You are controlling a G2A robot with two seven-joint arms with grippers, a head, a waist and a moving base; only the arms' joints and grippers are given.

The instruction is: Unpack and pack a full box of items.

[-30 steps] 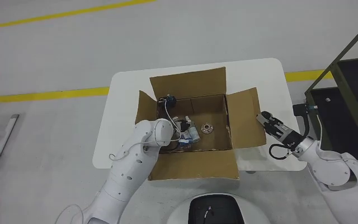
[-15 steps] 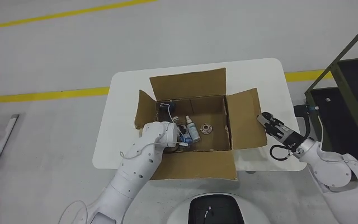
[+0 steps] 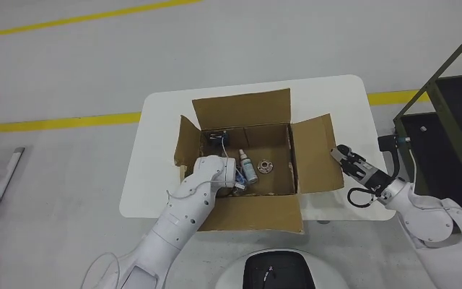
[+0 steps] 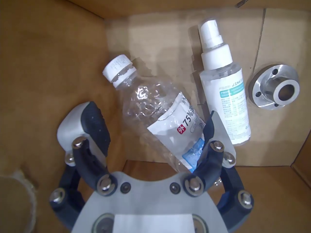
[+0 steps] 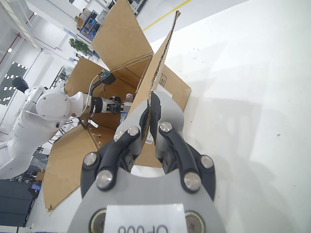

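One flap edge (image 5: 165, 49) within the right gripper (image 5: 150, 101)

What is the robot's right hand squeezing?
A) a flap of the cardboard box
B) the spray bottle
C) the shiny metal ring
A: the right gripper has its jaws shut on the edge of the box flap, while the spray bottle and metal ring lie ungripped.

L tool (image 4: 153, 117) slid further into box (image 4: 48, 49), now straddling clear bottle (image 4: 145, 103).
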